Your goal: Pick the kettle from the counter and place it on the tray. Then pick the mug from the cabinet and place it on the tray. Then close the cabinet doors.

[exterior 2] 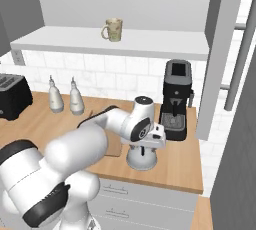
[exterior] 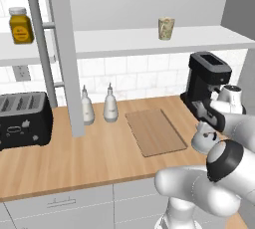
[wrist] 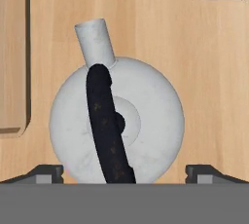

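**Kettle not yet gripped, everything else still to do**

The kettle [wrist: 116, 125] stands on the table [wrist: 194, 72] directly under the hand [wrist: 124, 172], its dark handle running between the two fingertips [wrist: 48, 172], which are spread wide to either side and hold nothing. The tray [exterior: 154, 131] lies bare just beside the hand. The mug [exterior: 166, 28] sits on the cabinet shelf, well above, with the doors [exterior: 64, 49] open. The arm reaches forward, wrist bent straight down over the kettle.

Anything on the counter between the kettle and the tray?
No. In the hand view only bare counter separates the kettle from the tray; they sit apart.
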Controlling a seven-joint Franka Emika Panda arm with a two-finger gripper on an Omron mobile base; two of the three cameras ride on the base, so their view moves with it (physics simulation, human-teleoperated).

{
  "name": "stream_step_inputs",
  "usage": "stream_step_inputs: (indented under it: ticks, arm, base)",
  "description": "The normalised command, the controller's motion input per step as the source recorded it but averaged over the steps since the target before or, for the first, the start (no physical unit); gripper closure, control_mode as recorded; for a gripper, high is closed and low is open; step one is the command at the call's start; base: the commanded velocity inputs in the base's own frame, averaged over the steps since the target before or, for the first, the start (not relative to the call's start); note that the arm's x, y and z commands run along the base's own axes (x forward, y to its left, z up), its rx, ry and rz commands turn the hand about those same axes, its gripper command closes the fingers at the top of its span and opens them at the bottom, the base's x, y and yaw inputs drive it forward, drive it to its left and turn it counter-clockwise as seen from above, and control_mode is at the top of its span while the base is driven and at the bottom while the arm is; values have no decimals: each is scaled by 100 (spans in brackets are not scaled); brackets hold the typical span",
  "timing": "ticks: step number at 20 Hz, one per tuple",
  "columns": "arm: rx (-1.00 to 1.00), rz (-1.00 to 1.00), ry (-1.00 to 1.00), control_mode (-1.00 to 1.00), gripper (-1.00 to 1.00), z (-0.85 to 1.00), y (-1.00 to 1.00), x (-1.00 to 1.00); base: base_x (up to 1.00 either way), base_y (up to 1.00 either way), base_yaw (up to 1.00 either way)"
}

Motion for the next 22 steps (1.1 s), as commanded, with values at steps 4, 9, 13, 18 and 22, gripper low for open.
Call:
stream_step_inputs:
  ticks: [4, 9, 13, 18, 22]
  arm:
    - [0, 0, 5, -100, -100, -17, -2, 9]
    - [0, 0, 2, -100, 100, -6, -1, 3]
    - [0, 0, 0, -100, 100, 0, 3, 0]
    - [0, 2, -4, -100, 100, 1, 56, 0]
    - [0, 4, -15, -100, 100, 38, 72, 0]
  base:
    - [0, 0, 0]
    - [0, 0, 0]
    - [0, 0, 0]
    - [0, 0, 0]
    - [0, 0, 0]
